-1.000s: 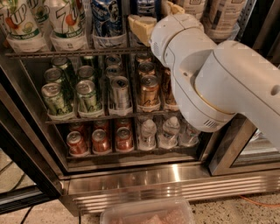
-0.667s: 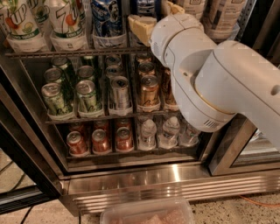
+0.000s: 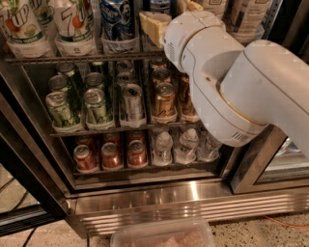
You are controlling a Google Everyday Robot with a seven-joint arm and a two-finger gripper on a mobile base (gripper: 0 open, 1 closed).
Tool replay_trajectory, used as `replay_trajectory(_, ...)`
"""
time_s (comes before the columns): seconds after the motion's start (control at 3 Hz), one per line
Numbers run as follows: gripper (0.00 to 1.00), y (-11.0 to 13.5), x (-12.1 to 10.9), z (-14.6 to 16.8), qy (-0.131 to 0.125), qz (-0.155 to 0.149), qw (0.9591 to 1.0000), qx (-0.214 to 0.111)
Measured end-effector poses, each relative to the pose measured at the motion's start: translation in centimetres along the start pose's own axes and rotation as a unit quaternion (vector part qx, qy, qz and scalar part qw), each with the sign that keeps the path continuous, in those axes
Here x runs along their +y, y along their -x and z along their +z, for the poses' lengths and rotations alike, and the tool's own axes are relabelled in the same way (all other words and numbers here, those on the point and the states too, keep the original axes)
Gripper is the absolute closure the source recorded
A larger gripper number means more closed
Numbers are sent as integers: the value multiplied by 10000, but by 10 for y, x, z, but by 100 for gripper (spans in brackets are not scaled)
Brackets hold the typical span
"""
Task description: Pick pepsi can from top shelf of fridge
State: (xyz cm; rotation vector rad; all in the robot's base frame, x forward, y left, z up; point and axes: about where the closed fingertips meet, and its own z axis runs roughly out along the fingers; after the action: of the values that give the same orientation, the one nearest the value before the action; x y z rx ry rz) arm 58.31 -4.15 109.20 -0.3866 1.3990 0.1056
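Note:
The pepsi can (image 3: 118, 19), tall and dark blue with a printed figure, stands in a clear lane tray on the top shelf (image 3: 77, 58) of the fridge (image 3: 193, 200). Only its lower part shows. My gripper (image 3: 166, 12) is at top-shelf height just right of that can, gripping a second dark-blue can (image 3: 159, 5) of which only a sliver shows. My white arm (image 3: 231, 82) covers the right half of the shelves.
Green-labelled 7UP bottles (image 3: 72, 24) stand left of the pepsi can. The middle rack holds green, silver and gold cans (image 3: 133, 103). The bottom rack holds red cans (image 3: 111, 154) and small water bottles (image 3: 164, 147). A clear plastic tub (image 3: 164, 236) lies on the floor.

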Motion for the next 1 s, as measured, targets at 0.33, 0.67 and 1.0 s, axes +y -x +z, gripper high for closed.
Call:
replay_trajectory(0.33, 100, 15, 5, -7, 80, 178, 9997, -151)
replay_trajectory(0.67, 100, 22, 5, -14, 81, 266, 9993, -238)
replay_trajectory(1.0, 100, 27, 5, -23, 86, 267, 9993, -266)
